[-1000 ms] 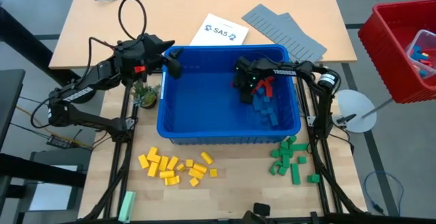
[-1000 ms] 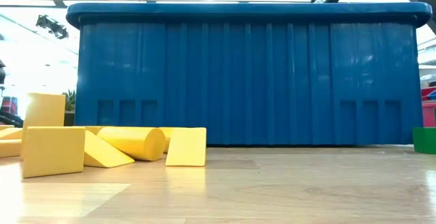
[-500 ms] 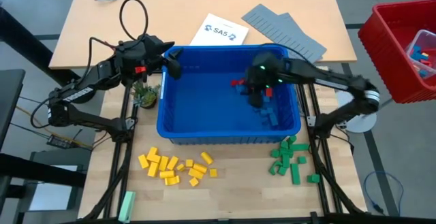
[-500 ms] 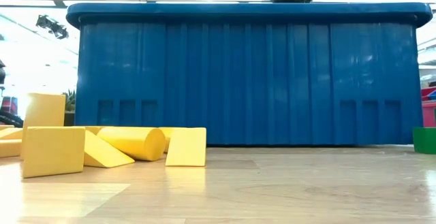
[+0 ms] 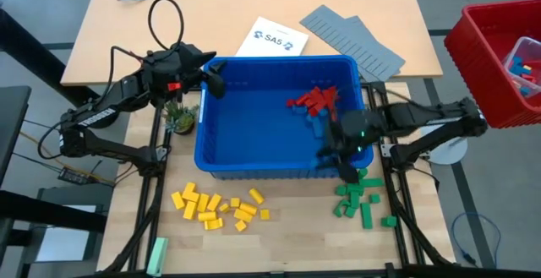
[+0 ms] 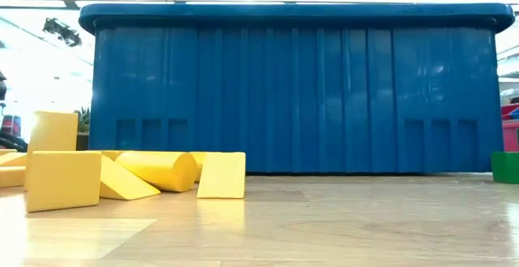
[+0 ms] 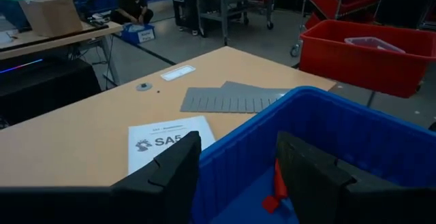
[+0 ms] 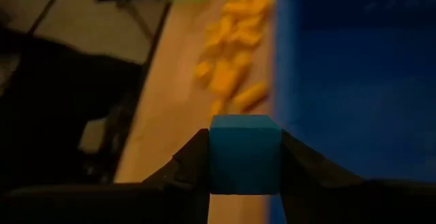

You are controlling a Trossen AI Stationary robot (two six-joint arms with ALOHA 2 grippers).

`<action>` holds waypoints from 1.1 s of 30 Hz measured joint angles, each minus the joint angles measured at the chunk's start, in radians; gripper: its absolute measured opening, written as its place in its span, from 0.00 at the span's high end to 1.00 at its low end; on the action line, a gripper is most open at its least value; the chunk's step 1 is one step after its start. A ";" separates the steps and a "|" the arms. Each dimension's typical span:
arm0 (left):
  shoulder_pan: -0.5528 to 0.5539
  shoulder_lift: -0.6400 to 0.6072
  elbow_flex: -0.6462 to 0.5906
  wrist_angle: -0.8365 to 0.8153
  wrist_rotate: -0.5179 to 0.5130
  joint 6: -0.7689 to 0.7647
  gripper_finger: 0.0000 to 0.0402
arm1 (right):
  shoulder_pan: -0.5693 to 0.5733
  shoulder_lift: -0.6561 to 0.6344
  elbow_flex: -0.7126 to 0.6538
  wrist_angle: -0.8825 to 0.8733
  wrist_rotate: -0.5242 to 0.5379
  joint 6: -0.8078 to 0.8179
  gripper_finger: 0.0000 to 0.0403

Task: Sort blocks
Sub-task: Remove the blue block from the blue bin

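The blue bin [image 5: 283, 113] stands mid-table with red blocks [image 5: 314, 99] and blue blocks [image 5: 318, 126] in its right part. Yellow blocks [image 5: 221, 207] lie on the table near its left front, green blocks [image 5: 359, 198] near its right front. My right gripper [image 5: 345, 168] hovers over the bin's near right corner, shut on a blue block [image 8: 245, 152]. My left gripper [image 5: 215, 79] waits open at the bin's far left corner; in the left wrist view its fingers [image 7: 170, 176] stand on either side of the bin's rim [image 7: 238, 152]. My right gripper pinches the blue block's two opposite side faces [image 8: 216, 157] between its two fingers [image 8: 303, 169]. The fingers slant downward toward the table's left side. The block is lifted clear, level between the fingers, above the bin's near wall and the table beside it.
A red bin [image 5: 499, 58] with more blocks stands off the table's right side. Grey ridged panels [image 5: 351, 37] and a printed sheet [image 5: 270, 38] lie behind the blue bin. A small plant [image 5: 180, 116] sits at its left, a pale green bar [image 5: 158, 253] at the near left edge.
My right gripper has risen out of the bin's right part and swung toward the table's near edge, turning as it went; it now hangs over the bin's near right corner. The red blocks it stood over now show uncovered.
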 joint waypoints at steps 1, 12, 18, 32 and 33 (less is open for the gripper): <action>0.000 0.000 0.000 0.000 0.000 0.000 0.50 | 0.031 0.006 0.000 -0.011 0.000 0.019 0.72; 0.000 0.000 0.000 0.009 0.000 0.000 0.50 | 0.315 0.114 0.000 -0.240 0.170 0.120 0.72; 0.000 0.000 0.000 0.008 0.000 0.000 0.50 | 0.428 0.132 -0.058 -0.315 0.263 0.209 0.72; 0.000 0.000 0.000 0.006 -0.001 0.000 0.50 | 0.456 0.117 -0.317 -0.016 0.430 0.275 0.72; 0.000 0.000 0.000 0.006 -0.002 0.000 0.50 | 0.456 0.113 -0.316 -0.018 0.447 0.272 0.72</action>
